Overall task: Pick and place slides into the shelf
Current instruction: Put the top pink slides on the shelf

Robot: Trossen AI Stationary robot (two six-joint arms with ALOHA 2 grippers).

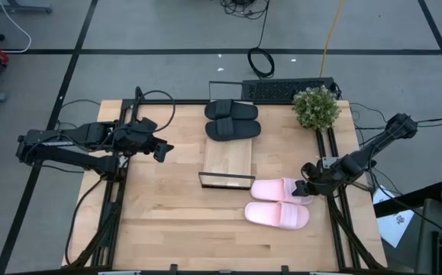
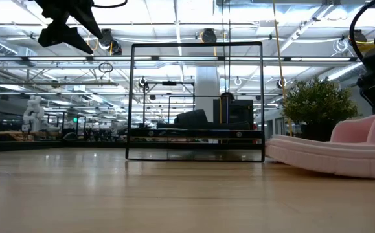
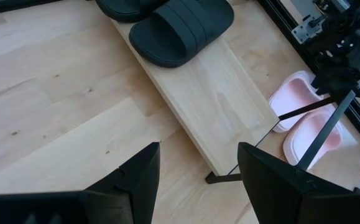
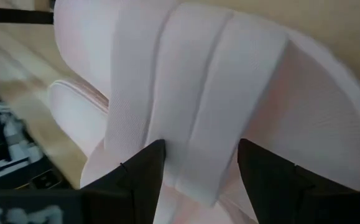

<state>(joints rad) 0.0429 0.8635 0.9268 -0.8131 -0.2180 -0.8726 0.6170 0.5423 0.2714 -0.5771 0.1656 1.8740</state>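
Observation:
Two black slides [image 1: 232, 121] lie side by side on the far end of the shelf [image 1: 228, 155], whose black frame [image 1: 227, 180] stands at its near end. Two pink slides lie soles down on the table right of the frame: the farther one [image 1: 275, 189] and the nearer one [image 1: 275, 215]. My right gripper [image 4: 201, 180] is low at the farther pink slide's right end, open, with the strap's edge [image 4: 195, 149] between its fingers. My left gripper [image 1: 159, 149] hovers open above the table left of the shelf, with nothing in it. My right gripper comes at the farther pink slide's wide strap [image 4: 192, 93] low, from the table's right. Its open fingers [image 4: 145, 174] stand on either side of a stretch of the strap's edge. I cannot tell whether they touch it. The slide rests on the table.
A potted plant [image 1: 316, 107] stands at the table's far right corner, and a keyboard [image 1: 285, 89] lies beyond the far edge. Black rails run along the table's left side [image 1: 117, 198] and right side [image 1: 335, 214]. Bare wood [image 1: 167, 221] stretches near and left of the shelf.

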